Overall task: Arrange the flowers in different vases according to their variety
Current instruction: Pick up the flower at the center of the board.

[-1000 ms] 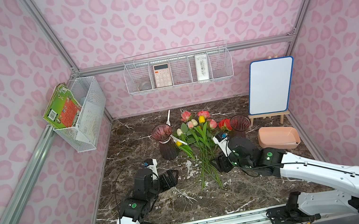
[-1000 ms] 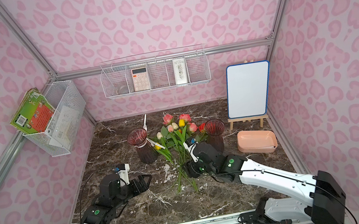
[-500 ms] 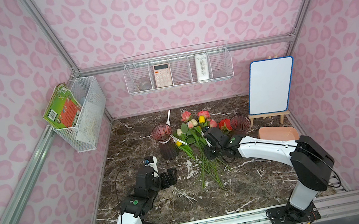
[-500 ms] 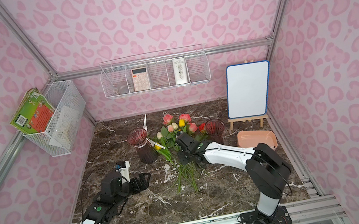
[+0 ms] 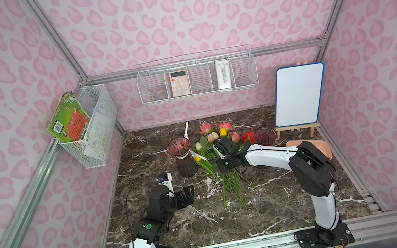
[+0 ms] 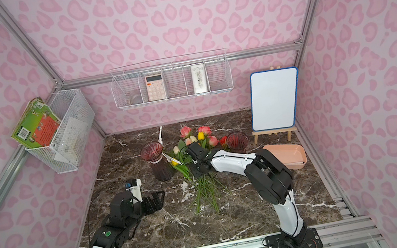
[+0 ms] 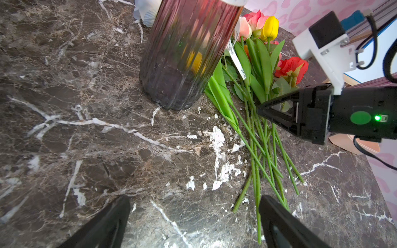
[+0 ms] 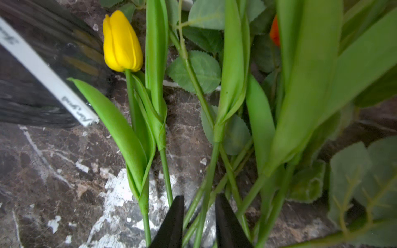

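In both top views we find the flowers point(image 5: 230, 188) lying in one mixed heap on the bench point(image 5: 275, 207). Their blooms are at the far end and their stems fan toward the arms' bases. The heap lies between the banded vase point(image 5: 184, 161) and the plain vase point(image 5: 265, 135). Both vases stand upright and no flower is in either. The right jaws are down over the upper end of the stems. The left jaws hover apart from the heap, near the banded vase's foot.

From the left wrist we see the left jaws spread wide with nothing between them and only bare bench below. The right jaws reach into the stems just below the leaves.

From the right wrist, the right jaws stand narrowly apart with a few green stems crossing between them. We cannot tell whether they pinch, nor which blooms those stems carry. A yellow tulip point(image 8: 121, 43) lies just beside the banded vase.

We judge these flowers to be light, with thin, springy, rather slick stems that tangle. The blooms and leaves would crush or slip. The place to hold is the bare stem below the leaves, one flower at a time. The glass vases look tippy and narrow-necked.
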Action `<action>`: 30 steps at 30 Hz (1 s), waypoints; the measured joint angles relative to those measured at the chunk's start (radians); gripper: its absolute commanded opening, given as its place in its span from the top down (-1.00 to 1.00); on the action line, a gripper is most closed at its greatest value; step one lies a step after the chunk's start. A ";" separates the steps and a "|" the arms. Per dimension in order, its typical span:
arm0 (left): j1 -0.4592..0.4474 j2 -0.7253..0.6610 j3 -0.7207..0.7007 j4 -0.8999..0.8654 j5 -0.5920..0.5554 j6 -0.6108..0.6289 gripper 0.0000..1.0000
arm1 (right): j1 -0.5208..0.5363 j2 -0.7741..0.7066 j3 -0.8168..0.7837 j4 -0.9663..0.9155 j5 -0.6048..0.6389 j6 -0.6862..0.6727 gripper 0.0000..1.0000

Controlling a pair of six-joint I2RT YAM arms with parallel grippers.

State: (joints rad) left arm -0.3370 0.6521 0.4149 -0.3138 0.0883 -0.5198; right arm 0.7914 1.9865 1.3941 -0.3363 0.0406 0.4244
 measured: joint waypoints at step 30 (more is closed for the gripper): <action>0.000 -0.054 -0.003 0.000 -0.002 0.002 -0.96 | 0.000 -0.163 -0.169 0.090 0.033 0.001 1.00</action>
State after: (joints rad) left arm -0.3370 0.5983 0.4118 -0.3138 0.0864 -0.5175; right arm 0.7910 1.8233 1.2251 -0.2466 0.0738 0.4255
